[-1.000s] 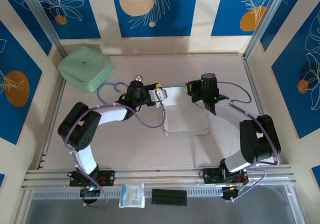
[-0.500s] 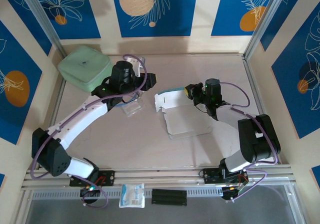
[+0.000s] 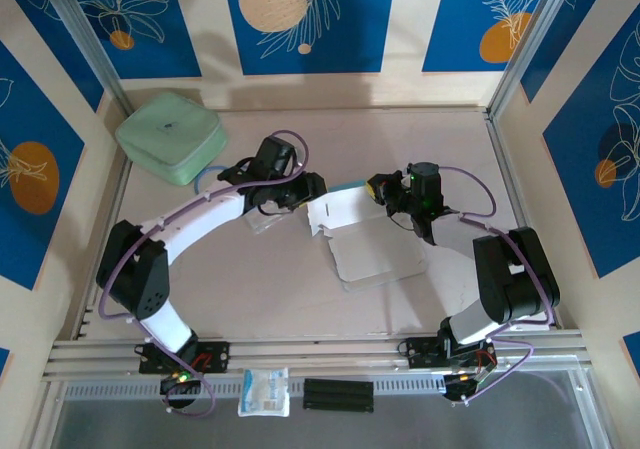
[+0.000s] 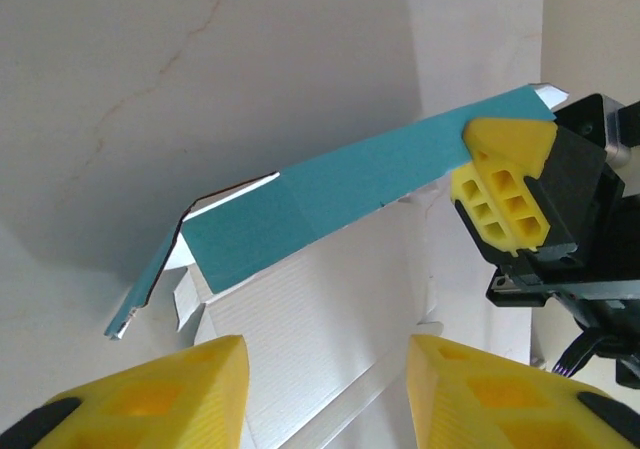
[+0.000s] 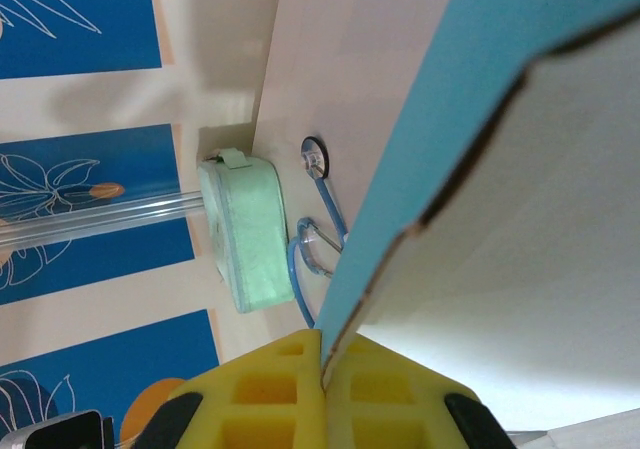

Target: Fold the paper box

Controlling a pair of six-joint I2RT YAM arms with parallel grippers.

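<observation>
The paper box (image 3: 375,254) is barely begun: one flap (image 4: 330,194) raised, pinched by the right hand (image 3: 376,187). The left hand (image 3: 306,191) is partly open

The top camera looks down over the table (image 3: 260,279); both wrist cameras face the paper box (image 4: 330,194) closely, from opposite sides.

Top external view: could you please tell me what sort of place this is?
Probably a robot test booth: two arms bolted to a metal rail, blue printed panels around the table, a paper box on it.
</observation>
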